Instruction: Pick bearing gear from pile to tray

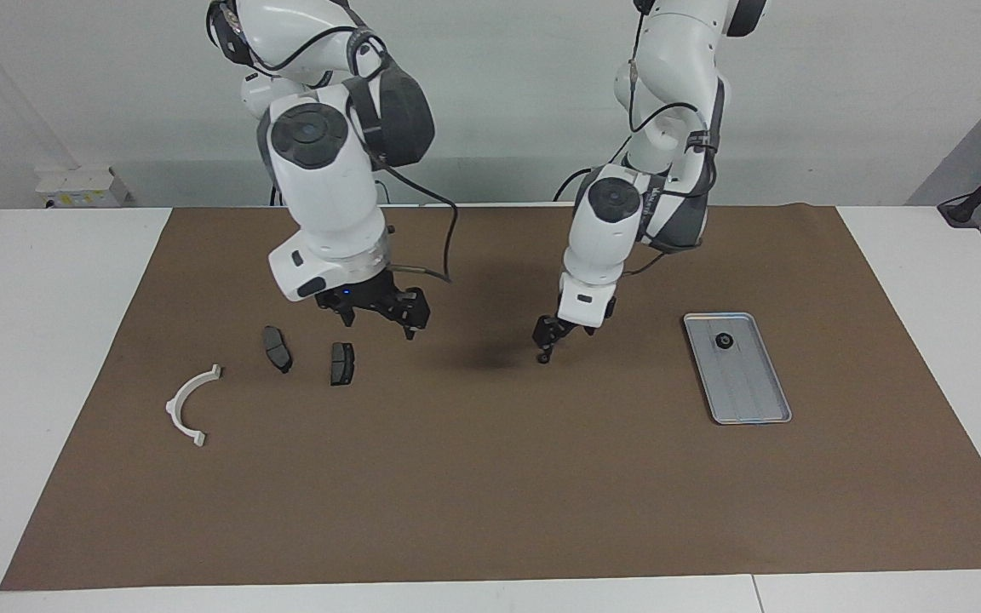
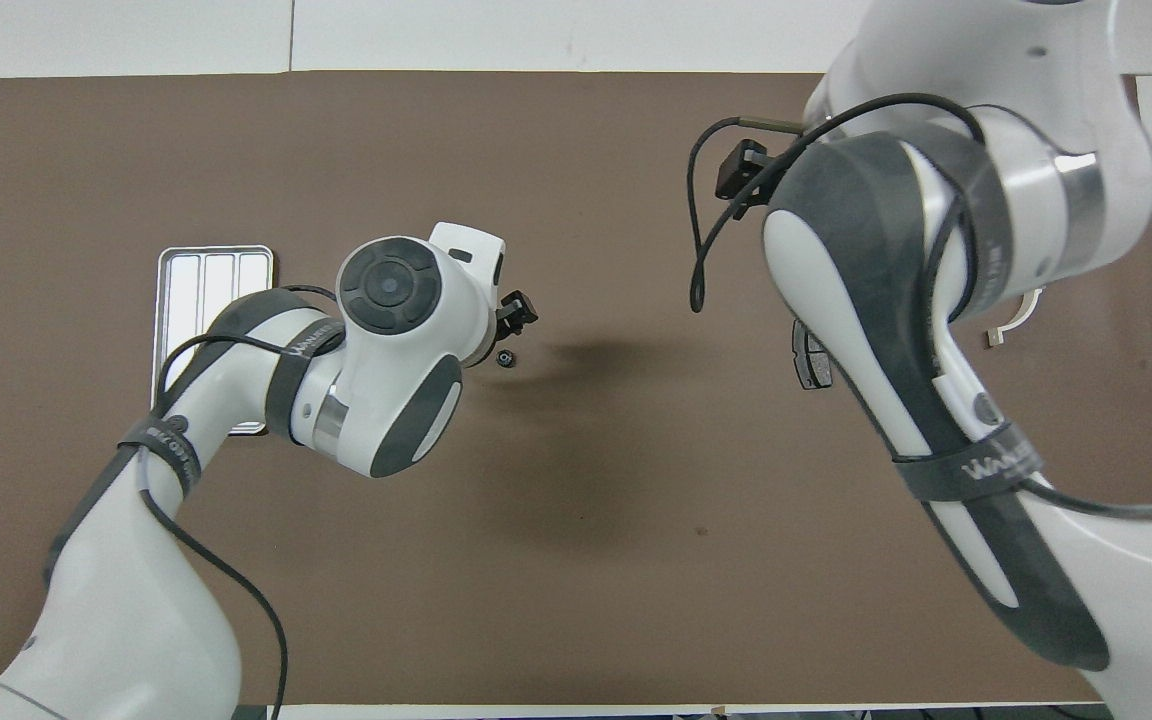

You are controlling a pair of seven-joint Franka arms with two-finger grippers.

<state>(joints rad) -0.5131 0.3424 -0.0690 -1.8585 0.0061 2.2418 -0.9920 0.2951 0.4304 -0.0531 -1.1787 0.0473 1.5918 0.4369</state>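
Note:
A small black bearing gear (image 1: 544,358) (image 2: 506,360) lies alone on the brown mat near the table's middle. My left gripper (image 1: 547,339) (image 2: 516,312) hangs just above it, open, and whether it touches the gear I cannot tell. Another black bearing gear (image 1: 723,340) rests in the silver tray (image 1: 750,400) (image 2: 213,265) at the left arm's end. The pile at the right arm's end holds two dark brake pads (image 1: 278,349) (image 1: 341,363) and a white half-ring bracket (image 1: 190,404). My right gripper (image 1: 380,313) hovers open and empty above the mat beside the pads.
The brown mat (image 1: 490,494) covers most of the white table. In the overhead view the right arm hides most of the pile; one brake pad (image 2: 808,355) and a bit of the bracket (image 2: 1021,312) show. The left arm covers part of the tray.

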